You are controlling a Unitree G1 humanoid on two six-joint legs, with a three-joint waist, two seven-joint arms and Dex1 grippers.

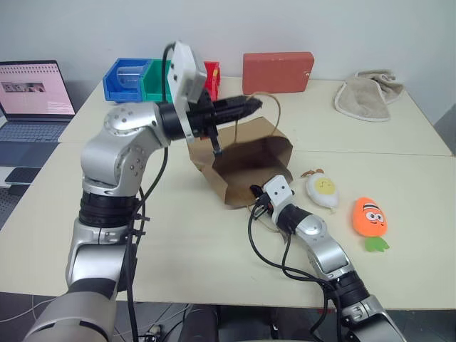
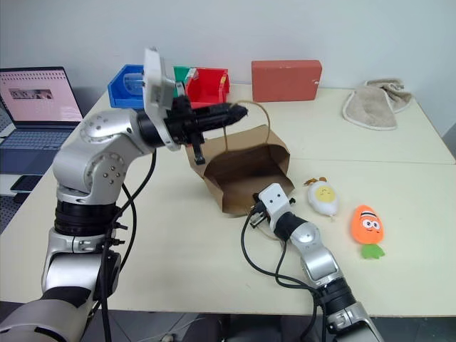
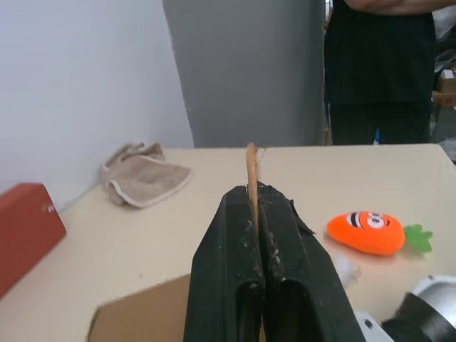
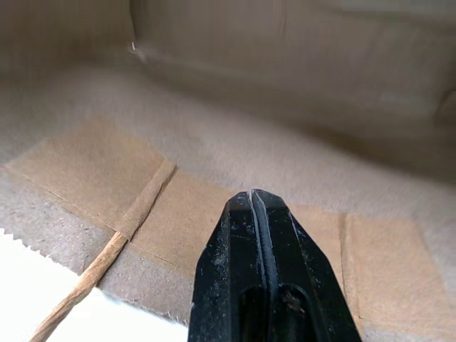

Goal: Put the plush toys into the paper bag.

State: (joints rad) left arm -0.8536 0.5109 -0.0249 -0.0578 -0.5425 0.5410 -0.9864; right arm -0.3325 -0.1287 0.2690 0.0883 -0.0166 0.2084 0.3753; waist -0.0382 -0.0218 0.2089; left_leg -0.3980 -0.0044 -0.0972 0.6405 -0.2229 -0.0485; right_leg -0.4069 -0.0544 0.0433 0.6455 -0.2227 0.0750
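Between our left gripper's [image 3: 253, 196] black fingers, which are pressed together on it, runs the thin looped twine handle [image 3: 251, 165] of the brown kraft paper bag [image 1: 246, 167]; the bag hangs tipped beneath those jaws, its mouth facing us over the pale table [image 1: 214, 249]. Just inside the bag's lower lip sits our right gripper [image 4: 260, 203], its fingers closed together on nothing, with the bag's creased paper floor ahead of the tips.

Both plush toys lie on the table outside the bag, off to the right of our right gripper: the white egg-shaped toy with a yellow yolk face [image 1: 322, 191] nearer, the orange carrot toy with a cartoon face and green leaves [image 1: 370, 218] beyond it.

We judge the step in hand is holding the mouth wide. To do it well, we should keep the handle high and taut and press the lower lip flat, so a toy can slide in.

Our left forearm reaches level across the bag; our right forearm lies low, pointing forward into the opening.
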